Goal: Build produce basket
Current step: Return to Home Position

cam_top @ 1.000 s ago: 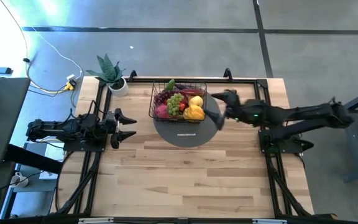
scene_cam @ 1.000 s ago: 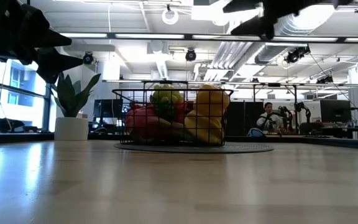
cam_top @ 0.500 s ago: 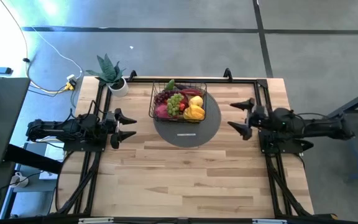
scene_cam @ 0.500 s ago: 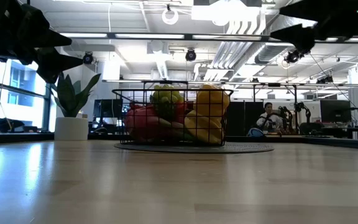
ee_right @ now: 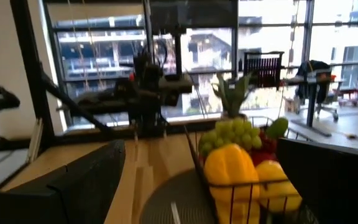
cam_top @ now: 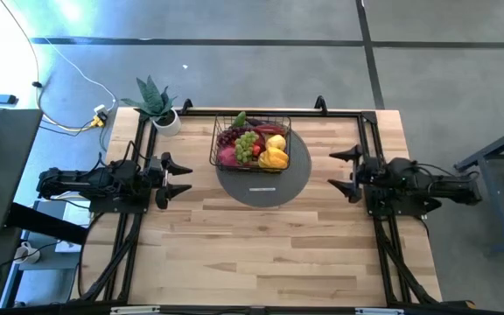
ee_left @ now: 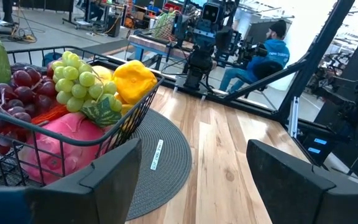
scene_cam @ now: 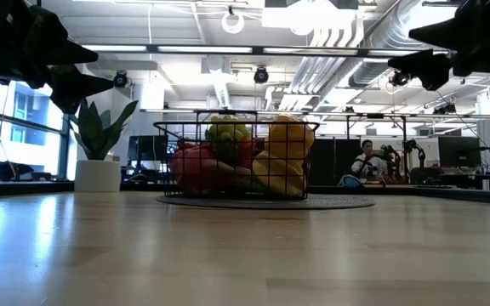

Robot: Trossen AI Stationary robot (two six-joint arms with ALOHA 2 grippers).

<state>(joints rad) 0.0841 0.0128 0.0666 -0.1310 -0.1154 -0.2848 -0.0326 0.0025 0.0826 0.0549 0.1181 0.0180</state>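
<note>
Wire basket (scene_cam: 167, 144) black, open square grid. In it: green grapes (ee_left: 79, 78), pale yellow-green; dark red grapes (ee_left: 17, 84); yellow pepper (ee_left: 132, 81), glossy; pink dragon fruit (ee_left: 61, 149); an orange strip (ee_left: 48, 115) between grapes and dragon fruit. Under it the mat (ee_left: 166, 168): grey, ribbed in concentric rings, with a small white label (ee_left: 157, 154). Wood surface (cam_top: 261, 245): pale, laid in long strips with darker seams. Black frame (cam_top: 366, 114) along its edges. On the arms, left fingers (cam_top: 178, 164) and right fingers (cam_top: 346, 155) matte black. Spiky plant (cam_top: 151, 96): green leaves, paler banding; its pot (cam_top: 169, 122) white. Grey floor (cam_top: 234, 61), crossed by dark lines. Far off, a person (ee_left: 272, 53): blue top, dark cap.
</note>
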